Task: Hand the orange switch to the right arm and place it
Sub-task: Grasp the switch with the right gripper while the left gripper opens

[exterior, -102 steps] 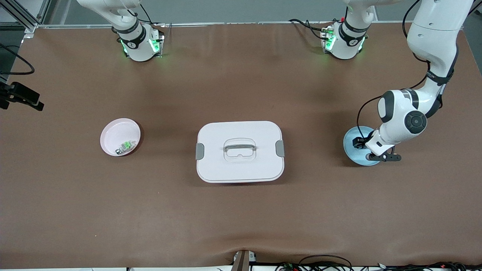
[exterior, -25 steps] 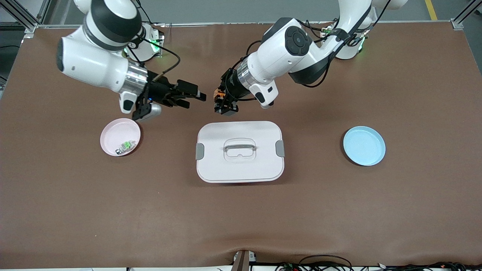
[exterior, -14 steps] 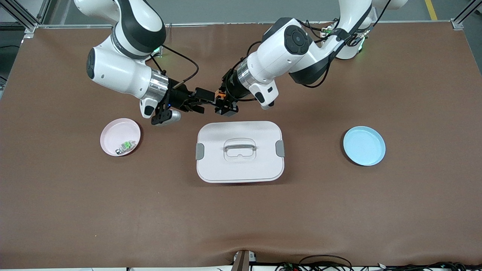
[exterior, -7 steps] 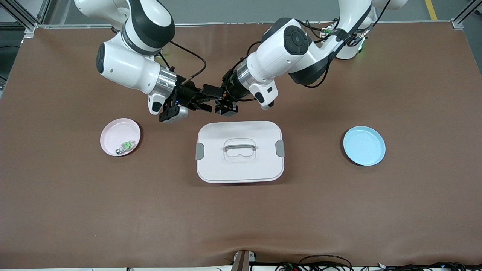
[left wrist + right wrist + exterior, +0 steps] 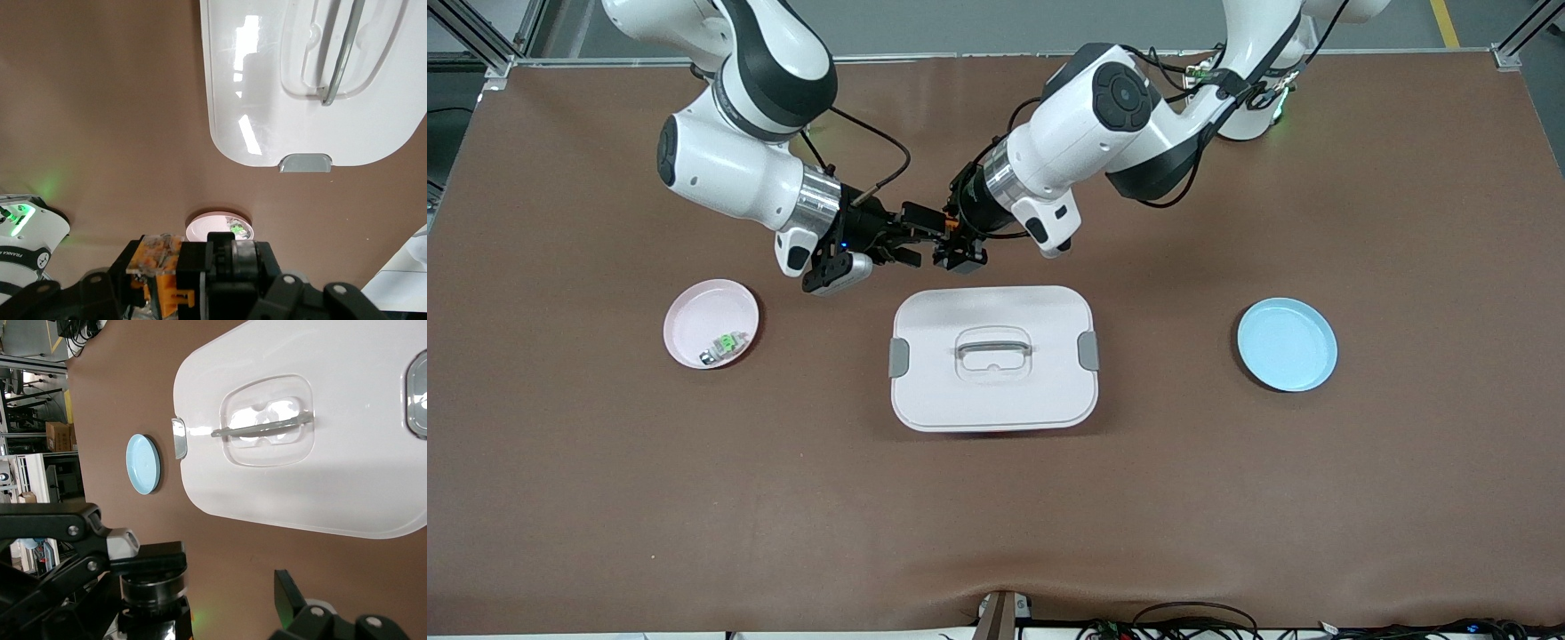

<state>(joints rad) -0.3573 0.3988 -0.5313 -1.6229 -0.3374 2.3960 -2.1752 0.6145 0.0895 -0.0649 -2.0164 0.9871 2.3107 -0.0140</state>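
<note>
The orange switch [image 5: 948,233] is held in the air over the bare mat, just past the white box's edge nearest the arm bases. My left gripper [image 5: 960,252] is shut on it. In the left wrist view the switch's orange part [image 5: 160,277] and black cylindrical body [image 5: 235,267] fill the space between the fingers. My right gripper [image 5: 914,236] is open and level with the switch, with its fingers on either side of the switch's free end. In the right wrist view the switch's ringed black body [image 5: 155,587] sits well apart from one right finger [image 5: 288,593].
A white lidded box [image 5: 925,409] with a handle lies mid-table. A pink plate [image 5: 694,318] holding a small green-and-silver part [image 5: 726,344] lies toward the right arm's end. A blue plate [image 5: 1287,344] lies toward the left arm's end.
The left gripper carried the switch from the blue plate to above the mat by the box. Over the last second the right gripper moved in until its open fingers reached the switch.
</note>
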